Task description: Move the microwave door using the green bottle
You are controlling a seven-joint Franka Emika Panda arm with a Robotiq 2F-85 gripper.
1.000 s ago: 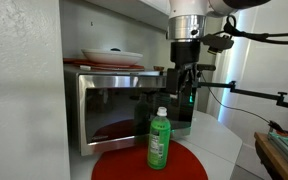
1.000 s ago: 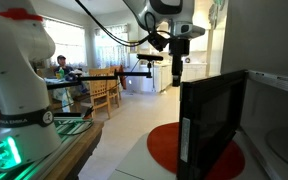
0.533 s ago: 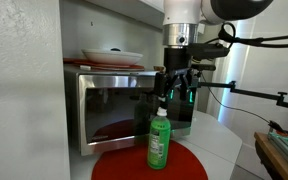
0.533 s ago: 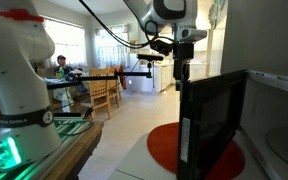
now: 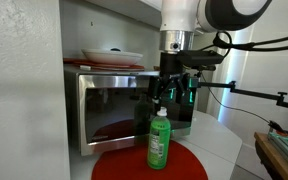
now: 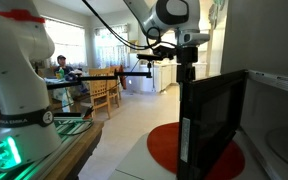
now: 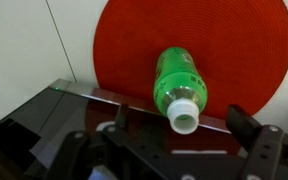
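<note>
The translucent green bottle stands upright and capped. The gripper above it is spread wide and empty. In an exterior view the microwave door hides it.

Bottle on mat before microwave door

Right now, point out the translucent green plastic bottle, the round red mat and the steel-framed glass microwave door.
green bottle (image 5: 158, 146), in an exterior view, labelled body
red mat (image 7: 246, 48), wrist view, bare right part
microwave door (image 6: 219, 120), in an exterior view, dark glass window

green bottle upright, microwave door swung open
</note>
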